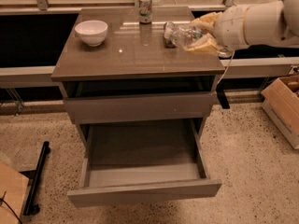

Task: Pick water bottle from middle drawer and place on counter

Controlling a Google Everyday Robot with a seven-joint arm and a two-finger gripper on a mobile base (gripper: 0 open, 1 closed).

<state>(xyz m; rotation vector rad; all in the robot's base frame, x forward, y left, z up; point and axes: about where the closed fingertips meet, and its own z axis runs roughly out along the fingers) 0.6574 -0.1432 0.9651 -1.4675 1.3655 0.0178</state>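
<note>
Counter (131, 59) under jaws with water bottle (183, 34)

Pincer (200, 32) clasping water bottle (180, 34) above right side of counter (126, 59), middle drawer (145, 192) pulled open

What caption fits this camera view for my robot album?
The gripper holds the water bottle over the counter, right side; the drawer below sits open, empty.

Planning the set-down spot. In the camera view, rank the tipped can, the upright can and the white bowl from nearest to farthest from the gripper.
The gripper holds the water bottle over the right side of the counter.
1. Tipped can, just left of it.
2. Upright can, at the back edge.
3. White bowl, far left.
</note>
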